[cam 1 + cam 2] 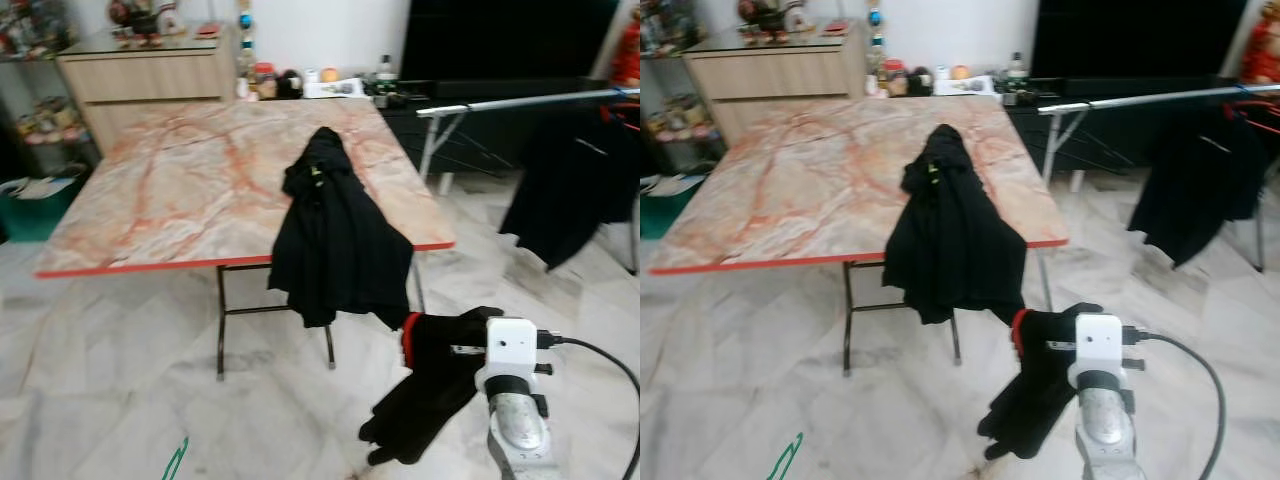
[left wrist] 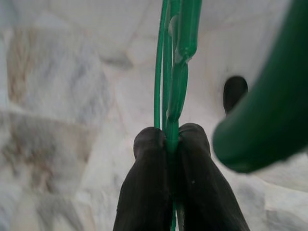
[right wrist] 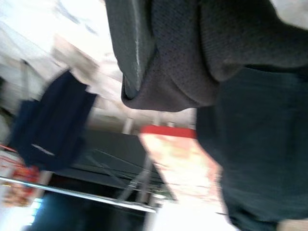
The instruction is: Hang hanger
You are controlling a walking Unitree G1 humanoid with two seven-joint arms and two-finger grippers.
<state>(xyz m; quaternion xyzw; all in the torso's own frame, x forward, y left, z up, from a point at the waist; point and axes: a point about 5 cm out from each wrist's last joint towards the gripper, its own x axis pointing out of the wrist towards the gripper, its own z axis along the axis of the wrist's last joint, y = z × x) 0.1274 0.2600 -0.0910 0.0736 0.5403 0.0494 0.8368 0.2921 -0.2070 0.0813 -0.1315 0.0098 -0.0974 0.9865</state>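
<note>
The left gripper (image 2: 166,144) pinched the green hanger (image 2: 169,72) tight, probably ready to hang. The right gripper (image 1: 440,350) was closed on the black coat (image 1: 335,230), holding it.

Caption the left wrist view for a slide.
Left gripper pinching a green hanger between its black fingers, above the marble floor.
</note>
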